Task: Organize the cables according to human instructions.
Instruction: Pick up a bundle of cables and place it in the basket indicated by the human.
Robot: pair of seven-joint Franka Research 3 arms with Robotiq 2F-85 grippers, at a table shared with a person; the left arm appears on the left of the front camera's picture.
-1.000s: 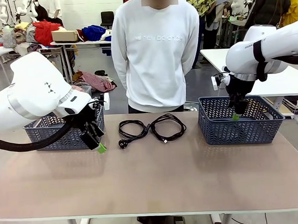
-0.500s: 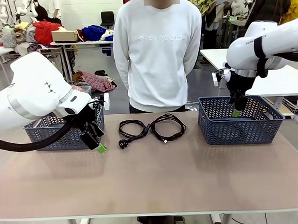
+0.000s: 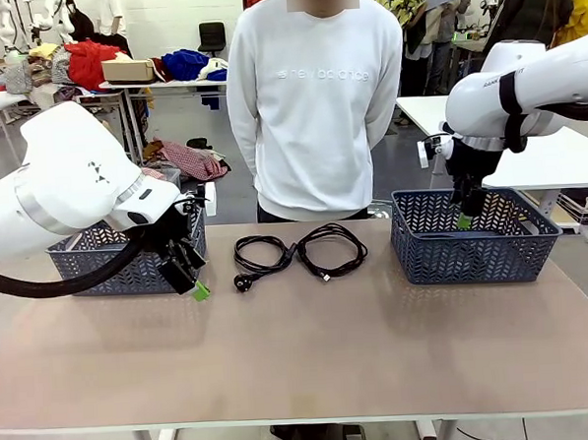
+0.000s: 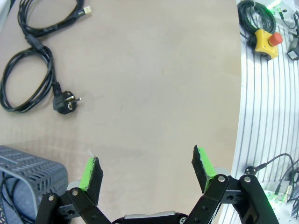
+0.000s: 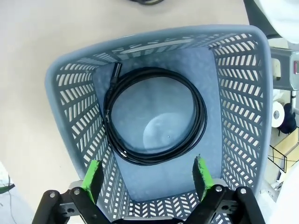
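Note:
Two coiled black cables lie at the table's far middle: one with a chunky plug (image 3: 259, 254) and one beside it (image 3: 330, 249). The left wrist view shows the plug cable (image 4: 32, 87) and the other coil (image 4: 49, 21) at its upper left. A third cable (image 5: 154, 114) lies coiled in the right blue basket (image 3: 473, 253). My left gripper (image 3: 193, 281) hangs open over bare table in front of the left basket (image 3: 119, 267), with nothing between its fingers (image 4: 92, 169). My right gripper (image 3: 464, 218) is open above the right basket, its green pads (image 5: 202, 173) over the coil.
A person in a white sweatshirt (image 3: 312, 101) stands at the far edge behind the cables, hands out of sight. The left basket's corner (image 4: 28, 170) sits beside my left fingers. A red emergency button (image 4: 266, 39) lies past the table's edge. The near half of the table is bare.
My right gripper has risen slightly above the right basket, still open. The left arm has stayed put. The person has shifted a little to the right.

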